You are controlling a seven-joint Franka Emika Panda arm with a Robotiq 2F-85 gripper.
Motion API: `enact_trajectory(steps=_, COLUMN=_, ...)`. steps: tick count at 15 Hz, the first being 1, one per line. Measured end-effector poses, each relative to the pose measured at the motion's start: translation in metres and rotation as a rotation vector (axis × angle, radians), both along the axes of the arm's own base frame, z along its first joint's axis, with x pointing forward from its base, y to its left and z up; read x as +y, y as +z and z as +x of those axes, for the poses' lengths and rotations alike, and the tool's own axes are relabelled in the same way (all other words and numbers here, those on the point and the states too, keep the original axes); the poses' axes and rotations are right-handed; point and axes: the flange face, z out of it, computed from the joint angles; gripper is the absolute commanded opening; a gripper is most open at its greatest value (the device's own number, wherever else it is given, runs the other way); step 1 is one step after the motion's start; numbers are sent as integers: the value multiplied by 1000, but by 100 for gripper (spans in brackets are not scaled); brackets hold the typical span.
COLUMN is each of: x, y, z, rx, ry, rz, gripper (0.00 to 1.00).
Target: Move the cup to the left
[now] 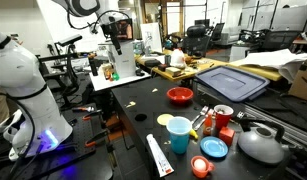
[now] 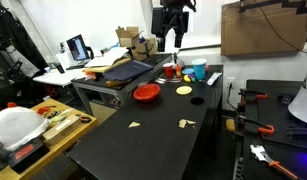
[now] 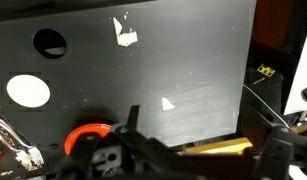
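The light-blue cup (image 1: 179, 133) stands upright near the front of the black table (image 1: 143, 100), beside a flat yellow disc (image 1: 165, 120). It also shows at the table's far end in an exterior view (image 2: 199, 72). My gripper (image 2: 173, 42) hangs high above the table, well apart from the cup, and shows in both exterior views (image 1: 118, 40). In the wrist view its fingers (image 3: 203, 150) are spread wide with nothing between them. The cup is out of the wrist view, which shows the red bowl (image 3: 88, 135) and the disc (image 3: 28, 90).
A red bowl (image 1: 179, 96) sits behind the cup. A flat blue lid (image 1: 214, 148), a small orange cup (image 1: 201, 166), a red mug (image 1: 224, 117), a metal kettle (image 1: 261, 145) and a white tube (image 1: 158, 155) lie around it. Paper scraps (image 3: 124, 35) lie on the table.
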Motion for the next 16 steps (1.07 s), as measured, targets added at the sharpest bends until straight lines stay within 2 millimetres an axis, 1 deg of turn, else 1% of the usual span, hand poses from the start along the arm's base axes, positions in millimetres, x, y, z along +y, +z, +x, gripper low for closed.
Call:
enact_trajectory(steps=10, x=-1, y=0, z=0, rx=-2, ry=5, rz=-4, gripper=100)
enact_trajectory(steps=13, x=-10, y=2, z=3, rx=-10, ry=18, rz=-13, gripper=100)
enact_trajectory(steps=16, x=-29, y=7, z=8, rx=-24, ry=15, rz=-8, gripper=100)
